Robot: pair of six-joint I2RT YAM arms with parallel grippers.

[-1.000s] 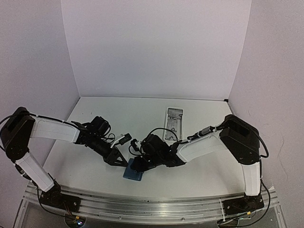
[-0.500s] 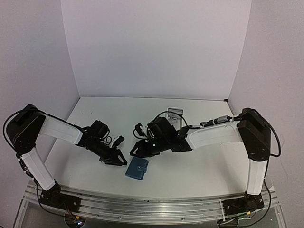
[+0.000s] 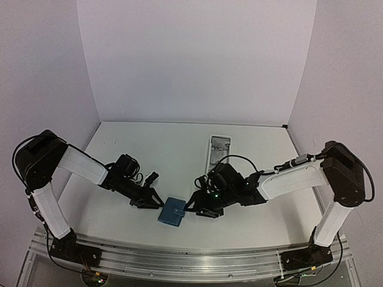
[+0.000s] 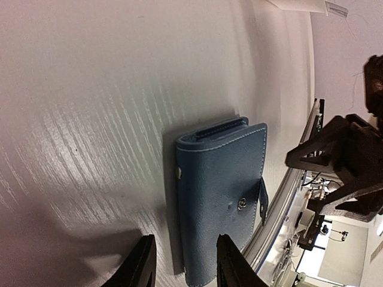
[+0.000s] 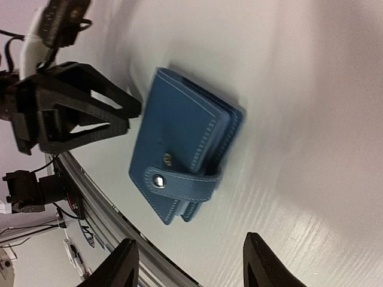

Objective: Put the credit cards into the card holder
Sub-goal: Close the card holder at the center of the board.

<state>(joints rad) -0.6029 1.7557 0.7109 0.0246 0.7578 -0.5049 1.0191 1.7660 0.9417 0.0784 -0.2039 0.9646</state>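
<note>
I flank the shut card holder [image 3: 172, 213] for opening.
Left fingers [image 4: 142, 266] at nine o'clock, right fingers [image 5: 122, 266] at three, both parted, empty.

Blue card holder [image 3: 172, 214], wht table [image 3: 149, 143]

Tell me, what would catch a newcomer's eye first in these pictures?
The small blue card holder, folded shut with its snap tab unfastened, stands out against the white table near its front edge. Flanking it at table level are the left tool and the right tool, both black, with jaws apart and nothing in them. Farther back, right of centre, lies a long white tray.
</note>
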